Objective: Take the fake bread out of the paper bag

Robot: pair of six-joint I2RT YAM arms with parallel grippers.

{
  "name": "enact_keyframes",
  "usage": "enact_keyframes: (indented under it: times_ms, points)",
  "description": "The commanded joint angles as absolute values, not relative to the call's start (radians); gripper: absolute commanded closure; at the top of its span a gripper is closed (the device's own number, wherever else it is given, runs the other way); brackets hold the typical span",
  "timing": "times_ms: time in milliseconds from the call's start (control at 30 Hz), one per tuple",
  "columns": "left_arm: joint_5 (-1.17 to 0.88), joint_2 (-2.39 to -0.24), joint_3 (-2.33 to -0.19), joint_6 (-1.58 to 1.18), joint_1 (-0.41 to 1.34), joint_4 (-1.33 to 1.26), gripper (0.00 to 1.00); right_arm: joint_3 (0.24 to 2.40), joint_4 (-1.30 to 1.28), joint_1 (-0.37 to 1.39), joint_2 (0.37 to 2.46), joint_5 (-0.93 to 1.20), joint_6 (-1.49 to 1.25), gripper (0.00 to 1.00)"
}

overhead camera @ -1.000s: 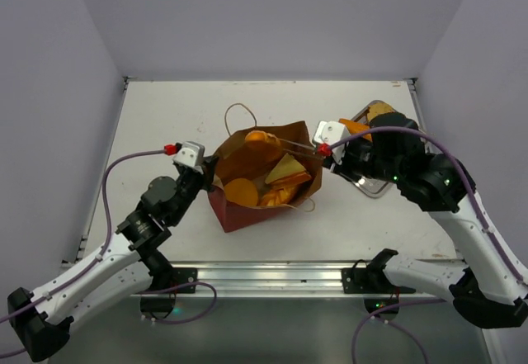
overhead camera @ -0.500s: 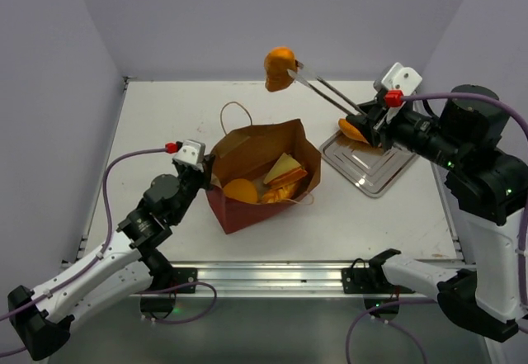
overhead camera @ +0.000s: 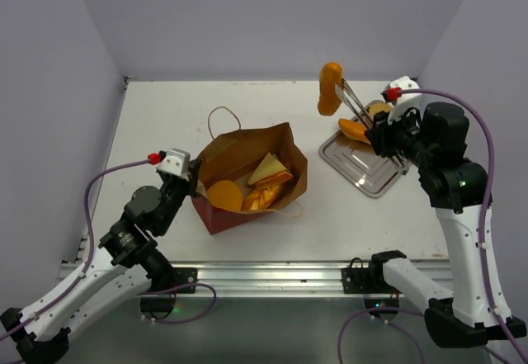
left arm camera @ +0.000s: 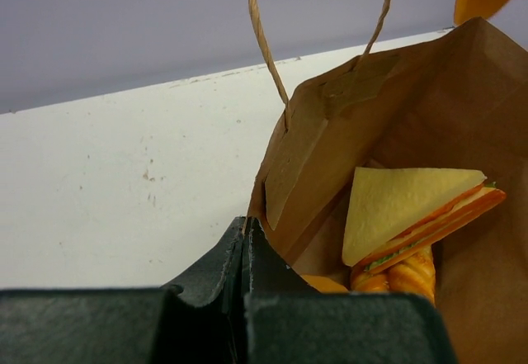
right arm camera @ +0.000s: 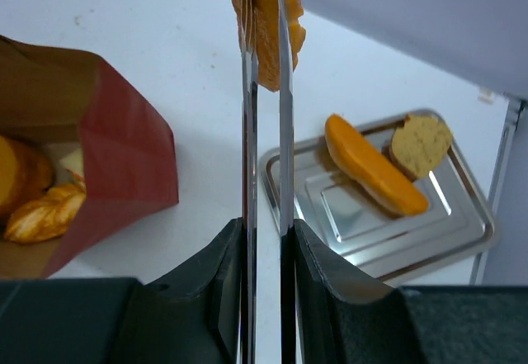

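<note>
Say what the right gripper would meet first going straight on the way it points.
Nothing close: past the bread held by the right gripper, the line runs between paper bag and tray toward bare table, probably.

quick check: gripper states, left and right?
left gripper: closed, pinching the rim of the paper bag.
right gripper: closed on an orange bread piece.
</note>
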State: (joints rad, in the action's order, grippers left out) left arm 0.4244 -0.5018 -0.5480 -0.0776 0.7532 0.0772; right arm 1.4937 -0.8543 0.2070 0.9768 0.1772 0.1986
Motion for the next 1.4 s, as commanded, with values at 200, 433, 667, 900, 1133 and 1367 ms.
enact_keyframes:
  times_ms: [200, 433, 667, 900, 1133, 1367]
  points:
    - [0.420, -0.417, -0.560, -0.028, 0.755, 0.094, 1.00, 1.263, -0.753, -0.105, 0.877, 0.441, 0.031, 1.00]
    - [0.397, -0.368, -0.546, -0.017, 0.755, 0.109, 1.00, 1.115, -0.755, -0.359, 0.876, 0.721, -0.061, 1.00]
    - [0.380, -0.342, -0.531, -0.006, 0.755, 0.103, 1.00, 1.000, -0.752, -0.541, 0.899, 0.882, -0.121, 1.00]
    - [0.362, -0.330, -0.512, -0.009, 0.755, 0.084, 1.00, 0.939, -0.779, -0.730, 0.997, 1.000, -0.109, 1.00]
    - [0.359, -0.331, -0.506, -0.008, 0.755, 0.075, 1.00, 0.942, -0.839, -0.795, 1.100, 0.970, -0.051, 1.00]
    - [0.360, -0.324, -0.502, -0.011, 0.755, 0.074, 1.00, 0.956, -0.876, -0.799, 1.204, 0.847, -0.061, 1.00]
